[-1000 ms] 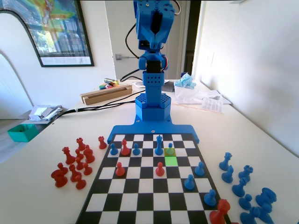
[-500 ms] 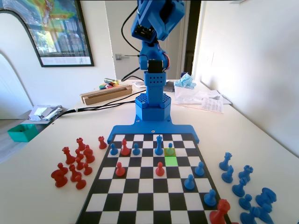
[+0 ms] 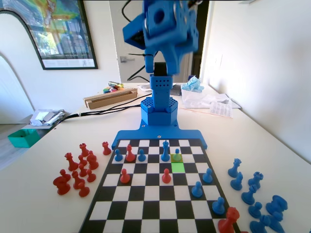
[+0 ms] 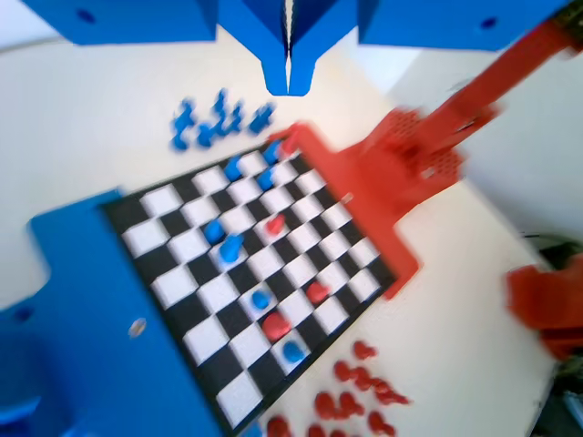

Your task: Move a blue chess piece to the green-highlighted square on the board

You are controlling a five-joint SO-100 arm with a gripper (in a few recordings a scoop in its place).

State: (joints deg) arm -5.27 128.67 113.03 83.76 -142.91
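Observation:
The board [image 3: 146, 194] lies in front of the blue arm's base. The green-highlighted square [image 3: 178, 167] has nothing on it. Just beyond it, a blue pawn [image 3: 178, 156] stands on an olive-yellow square, next to a taller blue piece [image 3: 165, 151]. More blue pawns [image 3: 197, 189] dot the board's right side, and two others [image 3: 141, 155] stand in the far row. Red pawns [image 3: 166, 175] stand among them. In the blurred wrist view my gripper [image 4: 288, 77] hangs high above the board [image 4: 264, 264], shut with nothing in it, far from the pawn [image 4: 213, 230].
In the fixed view, several red pieces [image 3: 77, 170] are grouped on the table left of the board and several blue pieces [image 3: 257, 194] on its right. A large red piece [image 3: 229, 221] stands at the near right corner. A cardboard box [image 3: 111, 97] and cables lie behind.
The arm's upper part has swung and turned, its head now tipped toward the board and shifted down in the fixed view. No piece on the board has moved.

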